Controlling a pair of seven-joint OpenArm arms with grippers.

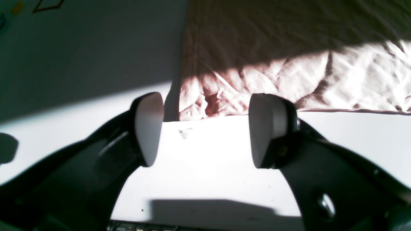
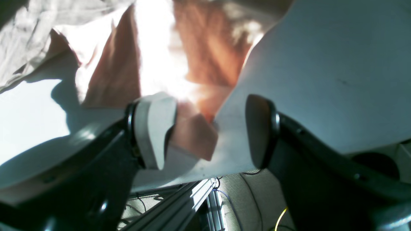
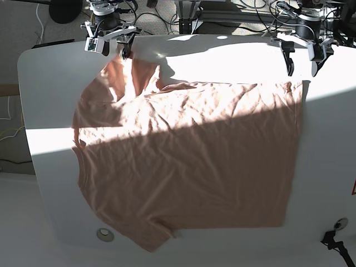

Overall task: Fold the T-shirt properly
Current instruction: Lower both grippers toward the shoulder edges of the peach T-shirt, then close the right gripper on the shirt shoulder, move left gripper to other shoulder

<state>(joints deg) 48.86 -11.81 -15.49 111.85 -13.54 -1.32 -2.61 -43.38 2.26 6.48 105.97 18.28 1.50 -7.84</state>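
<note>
Base view shows your shirt [image 3: 183, 161] spread flat on the white table [image 3: 39, 72], no fold made yet. Your right gripper [image 2: 205, 128] is spread at the sleeve corner, one pad touching cloth; the left gripper [image 1: 205, 128] hangs spread just off the hem corner. Next, close the right one on the sleeve corner. Hard sun, cables behind.

Open left tool [image 1: 205, 130] hovers beside T-shirt [image 1: 289, 64] corner.
</note>
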